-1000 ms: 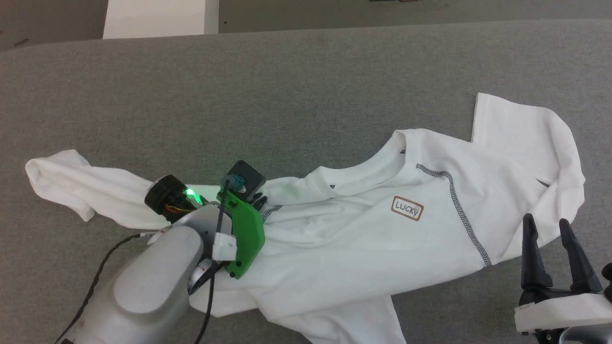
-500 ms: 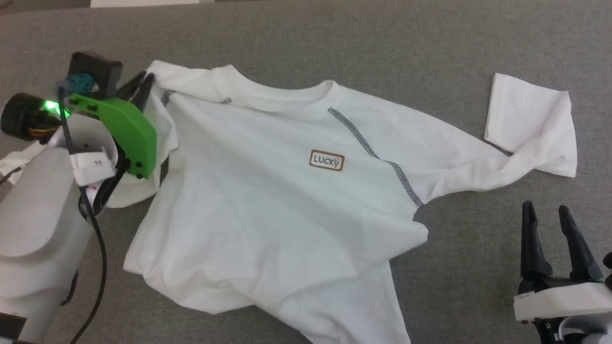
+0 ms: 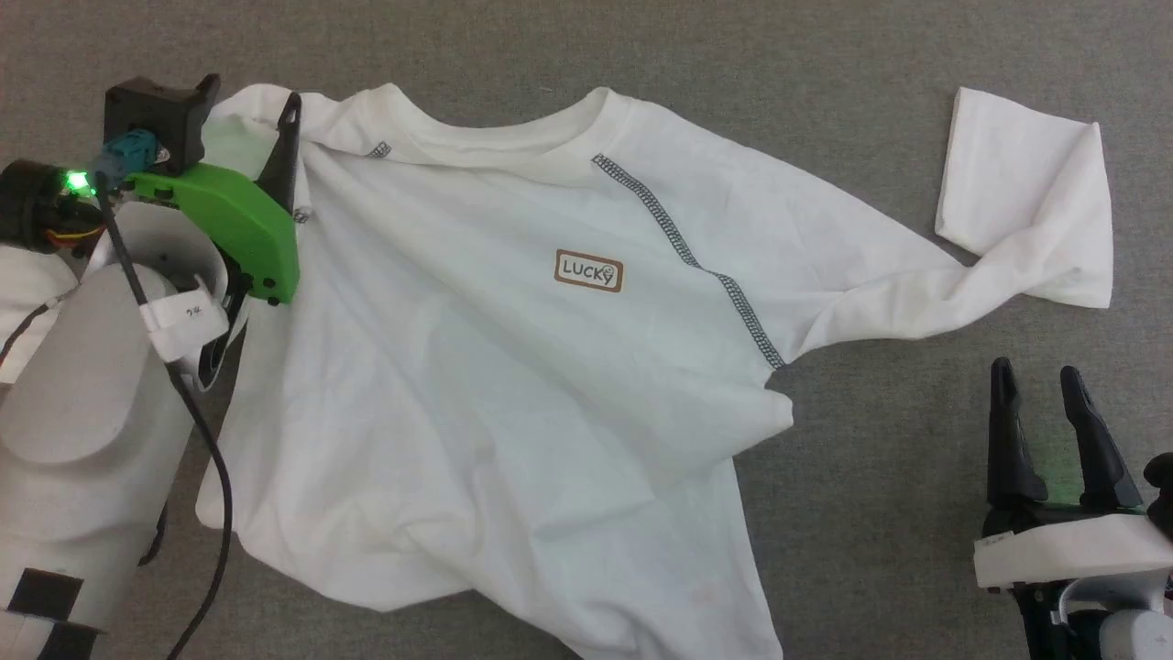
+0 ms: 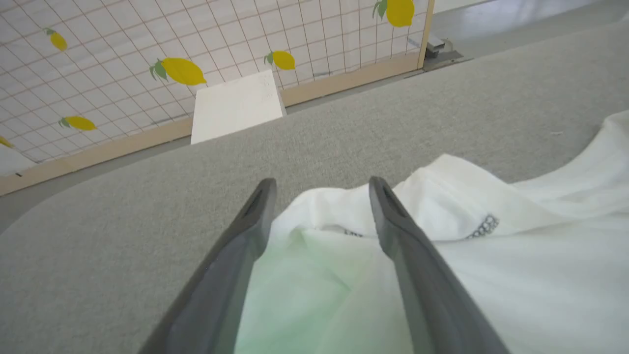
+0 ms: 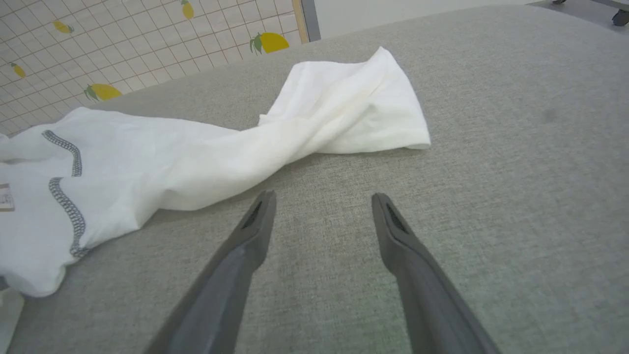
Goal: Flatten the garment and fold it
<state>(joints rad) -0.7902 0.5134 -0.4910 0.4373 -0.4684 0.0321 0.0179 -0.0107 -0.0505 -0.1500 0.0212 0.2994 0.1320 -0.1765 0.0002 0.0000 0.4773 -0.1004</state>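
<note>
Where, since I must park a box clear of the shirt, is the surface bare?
Bare: grey surface beyond the collar, and between the sleeve and right gripper. Crowded: left side, where the left gripper straddles the shoulder.

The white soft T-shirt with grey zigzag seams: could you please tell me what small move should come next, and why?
Probably the right gripper should reach forward and pinch the twisted sleeve of the white T-shirt to spread it: the sleeve is bunched like a rope, and the gripper hangs open over the grey padded table beside it.

Head overhead, 2 wrists low, sharing garment (image 3: 513,385)
</note>
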